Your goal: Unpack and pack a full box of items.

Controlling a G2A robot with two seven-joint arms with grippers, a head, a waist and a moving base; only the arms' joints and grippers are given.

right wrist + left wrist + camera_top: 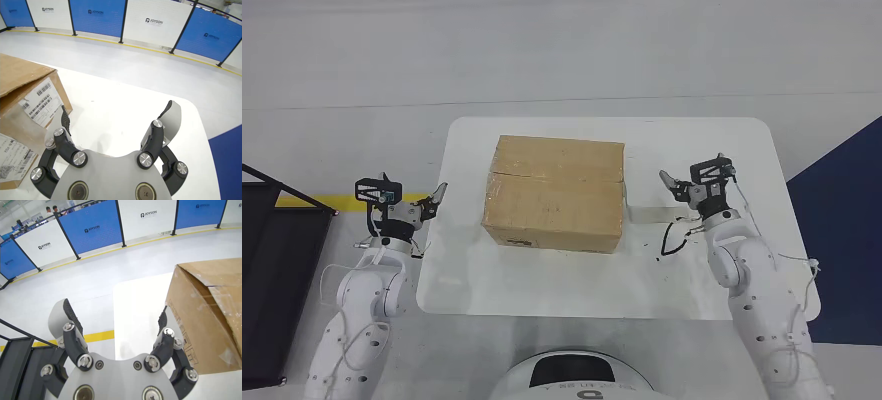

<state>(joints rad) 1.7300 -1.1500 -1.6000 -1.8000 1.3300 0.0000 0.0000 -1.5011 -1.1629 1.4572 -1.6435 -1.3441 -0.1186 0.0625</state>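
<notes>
Both jaws wide open, empty, flanking box [555, 193]

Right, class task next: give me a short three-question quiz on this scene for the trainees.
1. Fill in: the left gripper and the right gripper are both ____.
2. Where does the cardboard box stand? A: on the table, between the grippers; B: on a chair; C: on a shelf.
3. True or false: the right gripper holds the box.
Key: 1 open; 2 A; 3 false.
</notes>
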